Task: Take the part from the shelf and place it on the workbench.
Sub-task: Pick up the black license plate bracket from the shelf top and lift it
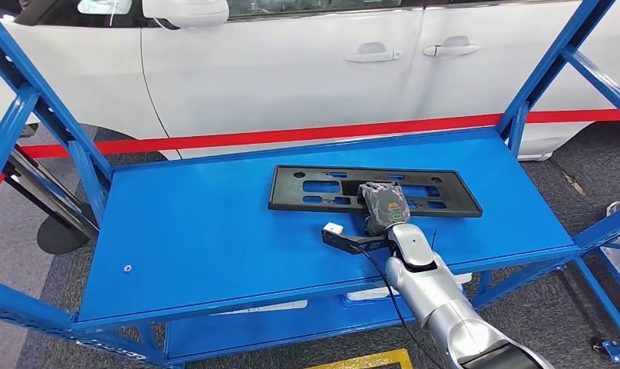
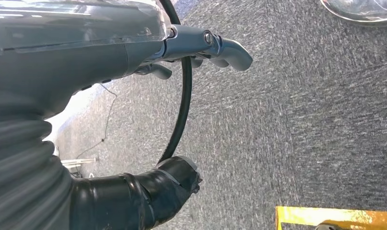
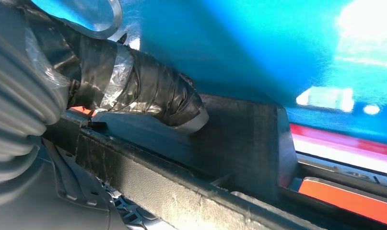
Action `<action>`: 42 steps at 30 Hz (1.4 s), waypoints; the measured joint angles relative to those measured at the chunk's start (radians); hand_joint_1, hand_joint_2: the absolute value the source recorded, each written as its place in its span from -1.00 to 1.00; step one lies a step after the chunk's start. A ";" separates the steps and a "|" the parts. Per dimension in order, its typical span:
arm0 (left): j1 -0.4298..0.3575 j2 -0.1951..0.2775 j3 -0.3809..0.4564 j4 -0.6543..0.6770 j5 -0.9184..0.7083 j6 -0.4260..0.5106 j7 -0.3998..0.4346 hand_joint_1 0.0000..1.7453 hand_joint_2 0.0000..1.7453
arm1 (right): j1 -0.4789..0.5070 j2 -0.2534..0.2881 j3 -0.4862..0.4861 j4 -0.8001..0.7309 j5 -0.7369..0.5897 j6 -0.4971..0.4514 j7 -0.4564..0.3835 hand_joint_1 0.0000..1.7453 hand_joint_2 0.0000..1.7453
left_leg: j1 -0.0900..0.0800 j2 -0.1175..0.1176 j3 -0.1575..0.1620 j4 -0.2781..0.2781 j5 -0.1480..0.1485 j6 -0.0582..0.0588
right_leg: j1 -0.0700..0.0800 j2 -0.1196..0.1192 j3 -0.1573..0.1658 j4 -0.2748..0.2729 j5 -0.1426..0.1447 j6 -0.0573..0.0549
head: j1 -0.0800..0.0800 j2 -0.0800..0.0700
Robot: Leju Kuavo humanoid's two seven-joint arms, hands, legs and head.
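Observation:
The part (image 1: 322,188) is a long flat black plastic plate with cut-outs, lying on the blue shelf (image 1: 207,231) towards its right. My right hand (image 1: 383,206) lies over the plate's near edge at mid-length. In the right wrist view its tape-wrapped thumb (image 3: 148,96) presses one face of the plate (image 3: 244,139), whose rim hides the fingers on the other side. My left hand (image 2: 86,72) hangs over grey carpet, fingers apart, holding nothing.
Blue uprights (image 1: 548,69) and slanted braces frame both ends of the shelf. A white car (image 1: 291,61) stands close behind it. A lower blue shelf (image 1: 291,323) sits beneath. Yellow floor marking (image 2: 335,218) lies on the carpet.

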 joint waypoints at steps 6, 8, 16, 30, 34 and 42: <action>0.000 0.000 0.000 0.000 0.000 0.000 0.000 -1.00 1.00 | 0.000 0.000 0.000 0.000 0.000 0.000 0.000 1.00 1.00 | 0.000 0.000 0.000 0.000 0.000 0.000 | 0.000 0.000 0.000 0.000 0.000 0.000 | 0.000 0.000; 0.000 0.000 0.000 0.000 0.000 0.000 0.000 -1.00 1.00 | 0.000 0.000 0.000 0.000 0.000 0.000 0.000 1.00 1.00 | 0.000 0.000 0.000 0.000 0.000 0.000 | 0.000 0.000 0.000 0.000 0.000 0.000 | 0.000 0.000; 0.001 0.000 0.000 0.000 0.003 0.012 0.011 -1.00 1.00 | 0.002 -0.002 0.000 -0.004 0.000 -0.010 0.001 1.00 1.00 | 0.000 0.000 0.000 0.000 0.000 0.000 | 0.000 0.000 0.000 0.000 0.000 0.000 | 0.000 0.000; 0.013 0.000 0.003 0.000 -0.008 0.046 0.074 -1.00 1.00 | 0.032 -0.084 0.001 -0.573 0.248 -0.089 0.093 1.00 1.00 | -0.004 -0.001 -0.001 0.005 -0.004 0.012 | -0.006 0.000 0.001 -0.004 -0.001 0.015 | 0.000 0.000; 0.010 -0.001 0.000 0.000 -0.019 0.052 0.079 -1.00 1.00 | 0.052 -0.108 0.006 -0.668 0.284 -0.100 0.104 1.00 1.00 | 0.007 0.003 0.006 -0.015 0.007 0.022 | -0.008 -0.001 -0.049 0.110 -0.072 0.021 | 0.001 0.000; 0.009 -0.001 -0.003 0.000 -0.021 0.054 0.081 -1.00 1.00 | 0.076 -0.135 0.013 -0.707 0.291 -0.105 0.105 1.00 1.00 | 0.011 0.000 -0.011 0.017 -0.003 0.005 | -0.024 -0.003 -0.099 0.102 0.029 0.032 | 0.001 0.000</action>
